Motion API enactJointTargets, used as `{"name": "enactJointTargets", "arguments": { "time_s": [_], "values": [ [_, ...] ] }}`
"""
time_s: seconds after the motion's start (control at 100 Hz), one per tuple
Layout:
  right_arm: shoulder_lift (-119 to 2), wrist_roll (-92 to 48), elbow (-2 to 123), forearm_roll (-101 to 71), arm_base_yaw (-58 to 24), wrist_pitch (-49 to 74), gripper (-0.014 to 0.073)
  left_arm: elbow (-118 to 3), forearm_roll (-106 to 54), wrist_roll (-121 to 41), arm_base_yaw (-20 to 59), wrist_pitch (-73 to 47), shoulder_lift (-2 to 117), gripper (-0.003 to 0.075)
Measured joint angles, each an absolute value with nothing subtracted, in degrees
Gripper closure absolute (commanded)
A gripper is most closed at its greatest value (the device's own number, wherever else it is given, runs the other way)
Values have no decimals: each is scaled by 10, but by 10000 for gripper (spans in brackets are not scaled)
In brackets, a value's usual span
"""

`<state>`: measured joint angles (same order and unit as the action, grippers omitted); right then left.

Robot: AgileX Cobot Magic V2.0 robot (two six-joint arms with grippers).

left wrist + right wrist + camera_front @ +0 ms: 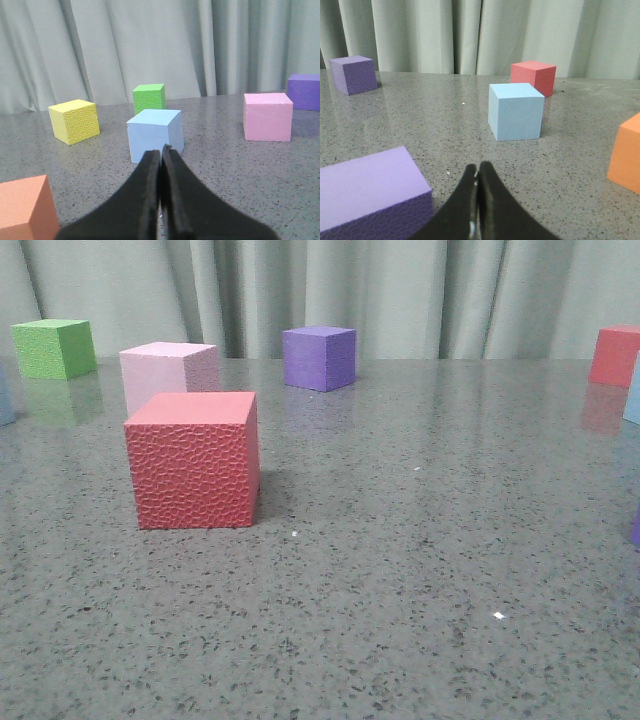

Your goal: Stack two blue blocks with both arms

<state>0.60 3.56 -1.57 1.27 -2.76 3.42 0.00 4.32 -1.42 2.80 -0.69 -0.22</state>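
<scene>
Left gripper (160, 150) pressed together, a blue block (154, 136) on the table (225, 170) just beyond its tips | right gripper (478, 170) likewise closed, second blue block (515, 111) ahead, apart from it

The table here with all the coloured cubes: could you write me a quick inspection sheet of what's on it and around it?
Surface: speckled grey stone-look table, glossy, with a few tiny white specks.
Job's things: two pale blue blocks, apart, one ahead of the left gripper, one ahead of the right gripper; nothing stacked.
Clutter: red cube, pink cube, purple cube, green cube, yellow cube, a second red cube, orange cubes and a purple block near the wrists.
Grippers: left gripper and right gripper both shut, holding nothing.
Cables: nothing seen.
Surroundings: pale grey-green curtain behind.
</scene>
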Motion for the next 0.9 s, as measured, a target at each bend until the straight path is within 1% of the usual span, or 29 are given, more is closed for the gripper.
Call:
{"name": "enactJointTargets", "arguments": {
  "time_s": [0.78, 0.9],
  "values": [
    [6, 36, -16, 13, -28, 34, 716, 0, 43, -14, 28, -7, -2, 739],
    [6, 36, -16, 13, -28, 18, 716, 0, 35, -14, 28, -7, -2, 739]
  ]
}}
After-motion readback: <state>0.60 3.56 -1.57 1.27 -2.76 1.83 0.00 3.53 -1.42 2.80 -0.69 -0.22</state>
